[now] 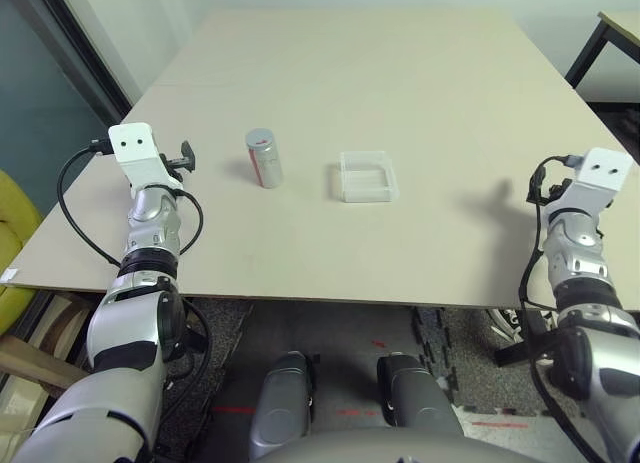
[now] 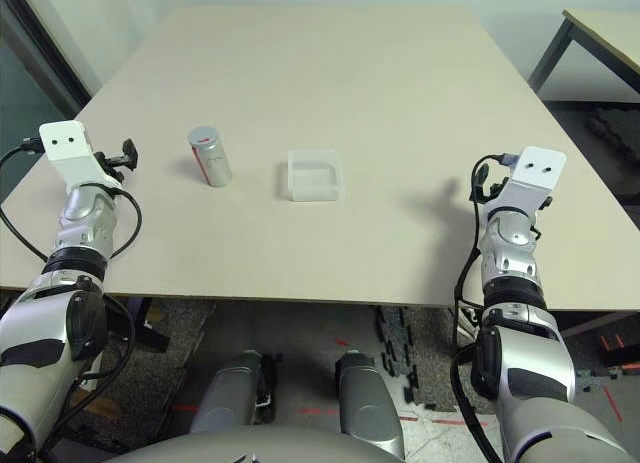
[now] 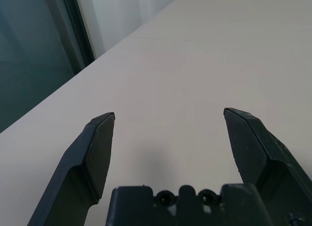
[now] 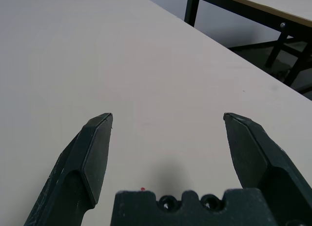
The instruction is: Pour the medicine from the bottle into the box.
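The left end effector (image 3: 168,138) hovers over the bench (image 1: 400,103) near its left edge, jaws spread wide and empty; the right end effector (image 4: 168,138) stands equally wide and empty at the far right. The bottle (image 1: 264,158) stands upright just right of the left arm, with the box (image 1: 367,176) near it, apart, toward the centre. To grasp well, the left one should probably close squarely around the bottle's mid-body, keeping it upright.

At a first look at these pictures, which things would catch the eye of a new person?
The silver bottle with its red stripe stands upright near the middle of the pale table. The clear box lies just to its right, apart from it. Both open grippers, left and right, hover at the table's sides.
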Available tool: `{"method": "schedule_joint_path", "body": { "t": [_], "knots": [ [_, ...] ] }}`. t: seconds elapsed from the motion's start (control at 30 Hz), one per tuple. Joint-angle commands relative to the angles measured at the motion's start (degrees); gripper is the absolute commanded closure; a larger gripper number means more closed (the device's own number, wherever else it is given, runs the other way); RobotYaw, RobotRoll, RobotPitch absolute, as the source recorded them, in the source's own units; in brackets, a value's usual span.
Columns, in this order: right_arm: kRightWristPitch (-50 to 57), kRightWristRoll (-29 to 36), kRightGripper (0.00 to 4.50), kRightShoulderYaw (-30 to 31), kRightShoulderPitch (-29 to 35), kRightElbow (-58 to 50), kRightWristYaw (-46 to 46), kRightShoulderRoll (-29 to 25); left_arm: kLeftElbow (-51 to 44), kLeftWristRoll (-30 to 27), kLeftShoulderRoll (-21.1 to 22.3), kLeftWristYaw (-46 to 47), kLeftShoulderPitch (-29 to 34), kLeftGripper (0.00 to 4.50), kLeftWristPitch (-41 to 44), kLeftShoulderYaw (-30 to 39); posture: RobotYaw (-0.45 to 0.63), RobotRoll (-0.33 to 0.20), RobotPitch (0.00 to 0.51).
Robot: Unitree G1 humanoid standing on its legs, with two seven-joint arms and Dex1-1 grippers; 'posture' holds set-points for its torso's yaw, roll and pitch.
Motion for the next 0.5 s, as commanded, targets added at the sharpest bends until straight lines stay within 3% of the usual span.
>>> {"method": "schedule_joint_path", "body": {
  "t": [0.03,0.27,0.43,0.5],
  "knots": [
    [-0.48,-0.56,0.00,0.50,-0.38,1.16,0.39,-0.06,0.74,0.39,0.68,-0.77,-0.12,0.01,-0.41,-0.38,-0.04,0.000,0.069],
    [0.41,-1.49,0.00,3.25,-0.27,0.11,6.76,-1.96,0.12,-1.13,1.50,-6.60,-0.02,0.01,-0.23,0.15,-0.05,0.000,0.066],
    [2.60,-1.16,0.00,6.33,-0.91,-0.83,19.86,-5.11,0.66,-1.47,2.60,-14.14,0.74,0.01,0.70,-0.32,-0.07,0.000,0.064],
    [3.96,-0.48,0.00,7.33,-1.40,-2.33,26.43,-7.10,0.13,-3.05,3.11,-22.15,1.31,0.01,1.23,-0.10,-0.07,0.000,0.063]
  ]
}}
